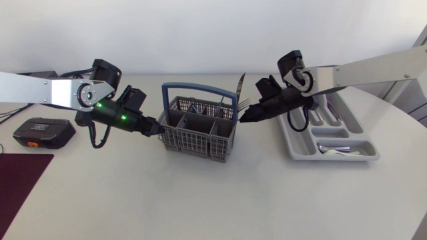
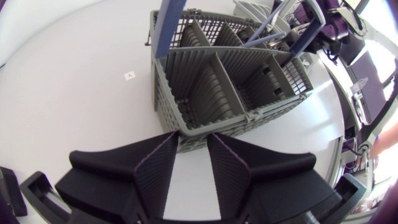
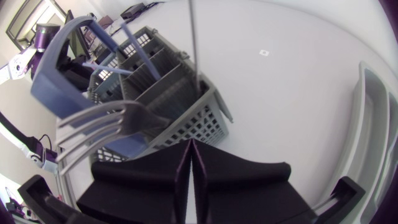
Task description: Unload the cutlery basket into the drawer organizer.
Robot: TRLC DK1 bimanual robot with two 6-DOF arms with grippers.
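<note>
The grey cutlery basket (image 1: 200, 143) with a blue handle stands mid-table. My left gripper (image 1: 160, 129) is at its left wall; in the left wrist view the basket's (image 2: 165, 93) near corner is at its open fingertips. My right gripper (image 1: 241, 119) is at the basket's right wall, fingers pressed together (image 3: 189, 146) with nothing visible between them. A fork (image 1: 244, 102) (image 3: 106, 124) leans out of the basket (image 3: 186, 118) above it, and a knife (image 1: 240, 83) (image 3: 193, 43) stands upright. The grey drawer organizer (image 1: 300, 150) (image 3: 373, 124) lies to the right.
More cutlery handles (image 2: 273, 34) stand in the basket's far compartments. Some cutlery (image 1: 337, 152) lies in the organizer. A black box (image 1: 43, 131) with an orange mark sits at the far left, and a dark mat (image 1: 20, 187) covers the front left corner.
</note>
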